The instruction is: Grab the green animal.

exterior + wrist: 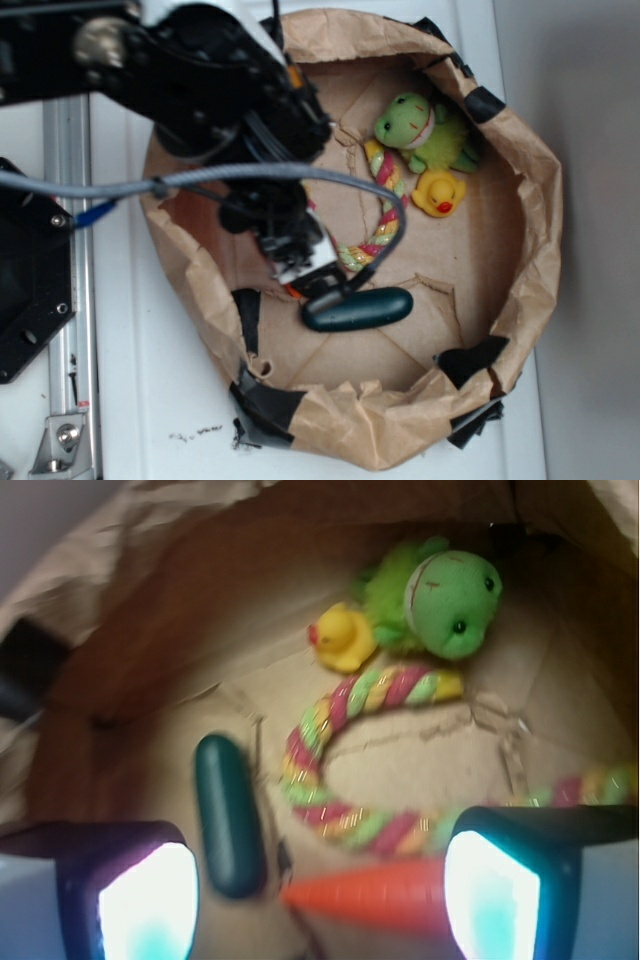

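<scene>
The green animal (418,128) (447,597), a plush frog with a round head and fuzzy lime body, lies at the far side of the brown paper bag (540,190). My gripper (305,268) (318,900) hangs over the bag's near-left part, well away from the frog. Its jaws stand wide open with nothing held. In the wrist view an orange carrot toy (375,892) and a dark green oblong toy (229,815) lie on the floor below the open fingers (150,900).
A yellow rubber duck (440,192) (342,635) sits right beside the frog. A striped rope toy (385,215) (350,750) curves across the middle of the bag's floor. The dark green oblong toy (357,309) lies near the front. Crumpled paper walls (150,570) ring everything.
</scene>
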Controlling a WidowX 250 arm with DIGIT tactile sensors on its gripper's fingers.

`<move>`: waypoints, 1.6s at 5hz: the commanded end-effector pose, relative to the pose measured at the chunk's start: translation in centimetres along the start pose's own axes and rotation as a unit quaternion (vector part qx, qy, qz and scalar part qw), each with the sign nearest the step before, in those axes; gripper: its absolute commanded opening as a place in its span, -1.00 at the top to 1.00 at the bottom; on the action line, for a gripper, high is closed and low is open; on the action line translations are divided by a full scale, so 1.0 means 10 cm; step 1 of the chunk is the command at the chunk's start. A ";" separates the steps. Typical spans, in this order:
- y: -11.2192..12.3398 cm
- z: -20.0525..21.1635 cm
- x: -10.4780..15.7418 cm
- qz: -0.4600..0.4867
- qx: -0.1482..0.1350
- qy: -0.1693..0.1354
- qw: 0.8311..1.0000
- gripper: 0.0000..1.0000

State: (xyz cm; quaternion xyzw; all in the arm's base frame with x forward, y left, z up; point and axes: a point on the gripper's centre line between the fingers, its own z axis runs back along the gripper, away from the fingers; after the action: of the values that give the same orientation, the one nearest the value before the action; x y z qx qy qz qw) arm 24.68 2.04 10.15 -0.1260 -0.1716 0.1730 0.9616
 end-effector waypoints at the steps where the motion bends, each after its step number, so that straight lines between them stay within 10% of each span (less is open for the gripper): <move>1: 0.24 -0.11 0.40 0.039 0.040 -0.080 0.995 -1.00; 2: 0.43 -0.06 0.49 0.085 0.061 -0.152 0.983 -1.00; 6: 0.38 -0.59 0.69 0.085 0.058 -0.115 0.988 -1.00; 7: 0.26 -0.60 0.64 0.025 0.055 -0.085 0.995 1.00; 8: 0.12 -0.46 0.62 -0.008 0.045 -0.083 0.996 1.00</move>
State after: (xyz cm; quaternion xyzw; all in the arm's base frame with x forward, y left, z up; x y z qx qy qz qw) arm 30.33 4.41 5.08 -0.0653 -0.2021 0.1938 0.9578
